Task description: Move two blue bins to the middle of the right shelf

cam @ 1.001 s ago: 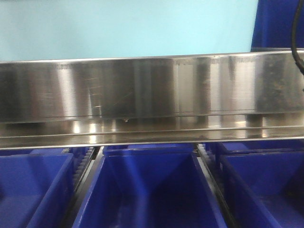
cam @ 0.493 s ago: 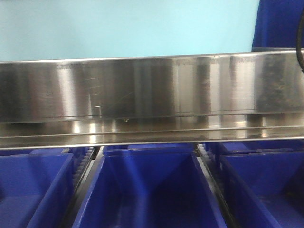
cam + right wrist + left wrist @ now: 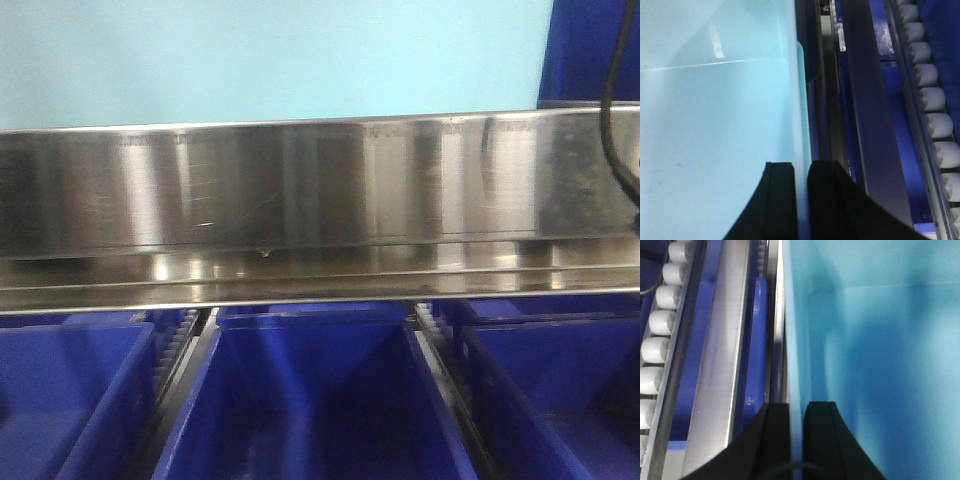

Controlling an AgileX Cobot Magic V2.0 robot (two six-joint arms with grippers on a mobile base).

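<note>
A pale sky-blue bin (image 3: 270, 60) fills the top of the front view, just above the broad, scratched steel front rail of the shelf tier (image 3: 300, 190). My left gripper (image 3: 796, 412) is shut on the bin's left wall, with one finger inside and one outside; the bin's inside (image 3: 880, 365) is empty. My right gripper (image 3: 801, 172) is shut on the bin's right wall (image 3: 796, 100) in the same way, and the bin's inside shows in that view too (image 3: 715, 125). I cannot tell whether a second pale bin is nested in it.
Three dark royal-blue bins (image 3: 310, 400) (image 3: 70, 400) (image 3: 560, 390) sit side by side on the tier below the rail. White roller tracks run beside the bin on the left (image 3: 657, 335) and right (image 3: 932, 100). A black cable (image 3: 612, 130) hangs at the right edge.
The pale bin's right edge has shifted slightly to the right in the front view. The black cable at the right has swung further into view. Both grips are unchanged.
</note>
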